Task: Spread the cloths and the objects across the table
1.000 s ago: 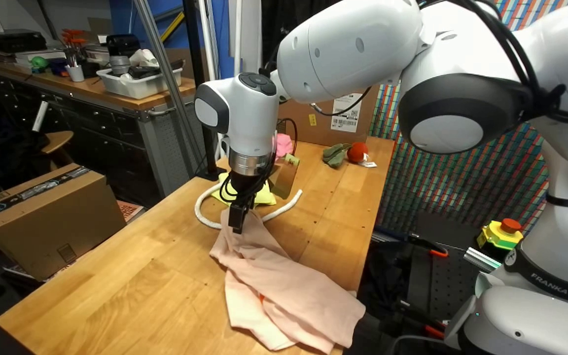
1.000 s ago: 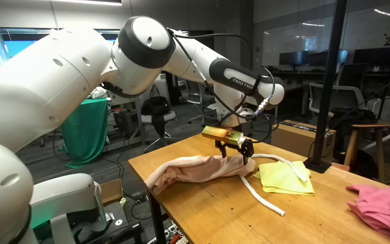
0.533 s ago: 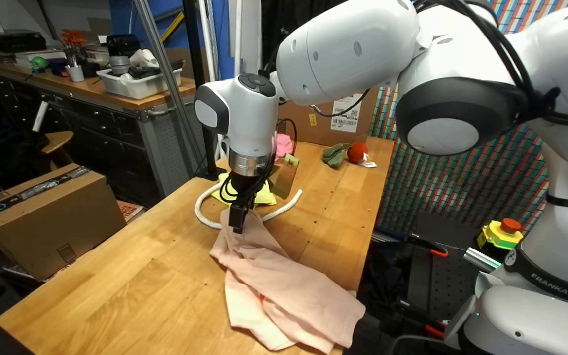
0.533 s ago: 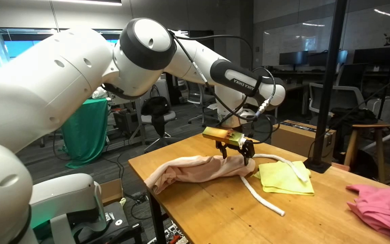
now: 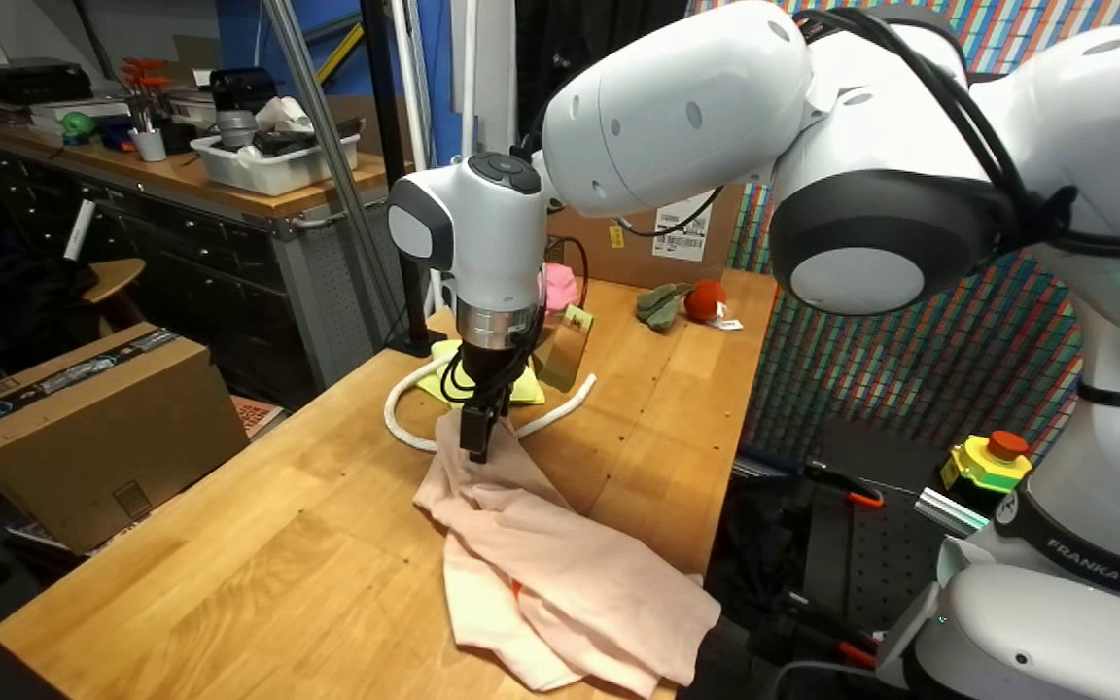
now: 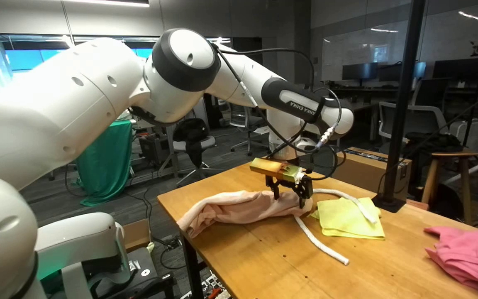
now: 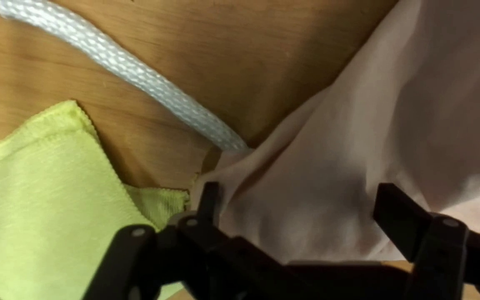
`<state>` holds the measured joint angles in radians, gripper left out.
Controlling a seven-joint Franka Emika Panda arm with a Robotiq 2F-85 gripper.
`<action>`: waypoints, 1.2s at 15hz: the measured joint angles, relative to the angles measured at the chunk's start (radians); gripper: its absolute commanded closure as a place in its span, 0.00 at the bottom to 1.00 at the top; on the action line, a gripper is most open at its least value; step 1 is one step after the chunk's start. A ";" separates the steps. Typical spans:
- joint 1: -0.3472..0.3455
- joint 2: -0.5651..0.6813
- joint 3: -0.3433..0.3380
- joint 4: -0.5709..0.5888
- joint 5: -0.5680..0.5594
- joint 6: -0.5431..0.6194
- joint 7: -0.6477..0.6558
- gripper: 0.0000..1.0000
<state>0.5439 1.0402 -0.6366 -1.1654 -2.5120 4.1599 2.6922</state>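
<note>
Cloth, peach, long axis from beneath hand to edge of table; jaws apart.

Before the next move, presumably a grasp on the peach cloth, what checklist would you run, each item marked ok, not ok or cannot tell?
1. Gripper open: ok, its jaws stand wide apart.
2. Peach cloth lined up with the gap: ok, its end shows there in the wrist view.
3. Fingertips touching that cloth: cannot tell, depth is unclear.
4. White cord free of the peach cloth: not ok, it disappears beneath it.
5. Yellow cloth outside the gap: ok, it lies to one side.
6. Peach cloth spread flat: not ok, folded in both exterior views.
</note>
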 measured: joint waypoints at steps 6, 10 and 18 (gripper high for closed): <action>-0.006 0.006 0.001 0.012 0.000 0.002 0.000 0.80; -0.006 0.006 0.001 0.018 0.000 0.003 0.000 0.97; 0.002 0.003 -0.006 0.021 0.000 0.004 0.000 0.95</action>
<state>0.5460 1.0435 -0.6426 -1.1441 -2.5119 4.1635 2.6922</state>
